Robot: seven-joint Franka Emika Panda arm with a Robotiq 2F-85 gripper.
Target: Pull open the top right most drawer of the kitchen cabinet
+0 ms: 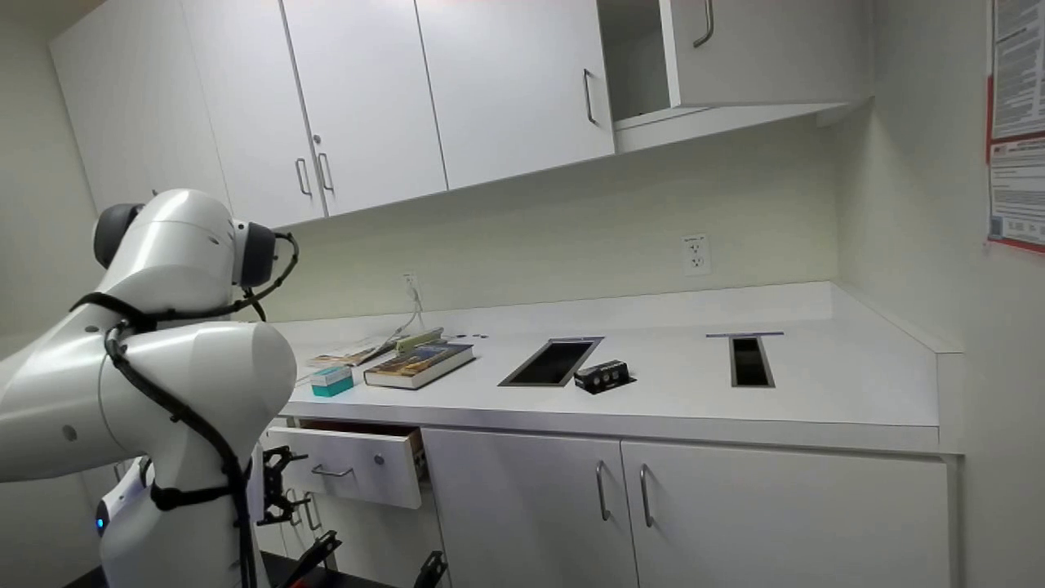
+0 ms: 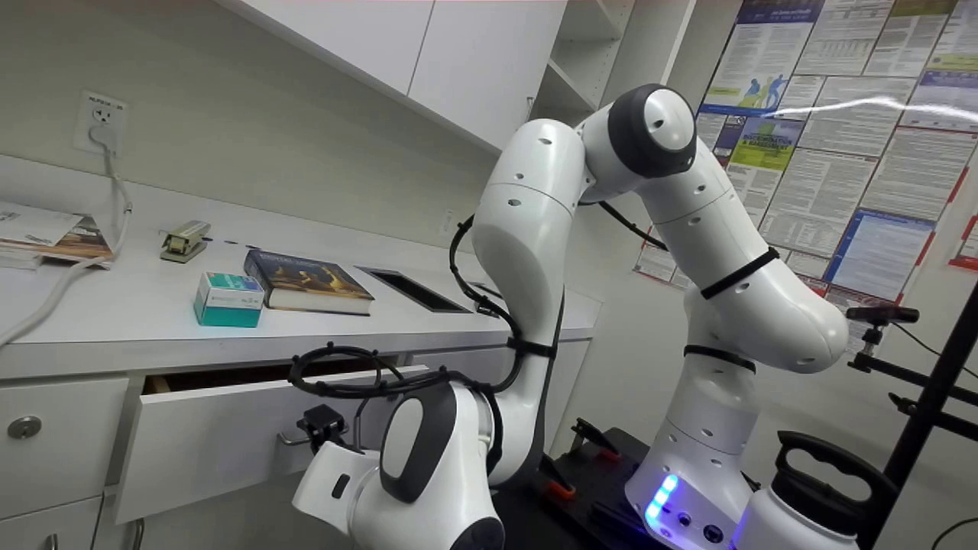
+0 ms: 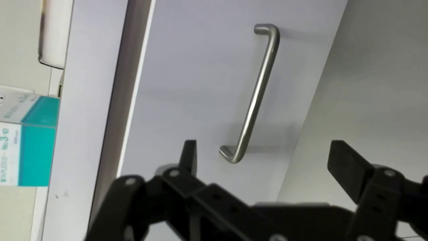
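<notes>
The drawer [image 2: 214, 439] stands part way out of the white kitchen cabinet [image 1: 522, 498], directly under the worktop [image 1: 669, 416]. Above its front edge I can see a corner of pale wood and then deep shadow; what lies inside I cannot make out. On the worktop over it, a small box [image 2: 229, 300] of teal and white card sits upright, printed as staples, its contents hidden. Near it lies a thick hardback book [image 2: 309, 283] with a picture cover, and behind that an olive stapler [image 2: 183, 241]. Farther along are two rectangular holes [image 1: 551, 362], dark inside, with a little black box [image 1: 602, 376] just beside the wider one. Overhead, a wall cupboard [image 1: 522, 90] has one door swung out on a grey interior.

The drawer's front is flat, smooth and white. Its handle [image 3: 257, 93] is a dull silver rod, round and bent at both ends. The robot arm [image 2: 527, 168] is glossy white, strapped in black, with a black cable looping along it. Its dark gripper [image 3: 264, 157] faces the drawer front, fingers spread wide; in the wrist view the handle's lower end shows between them, with a gap on either side.
</notes>
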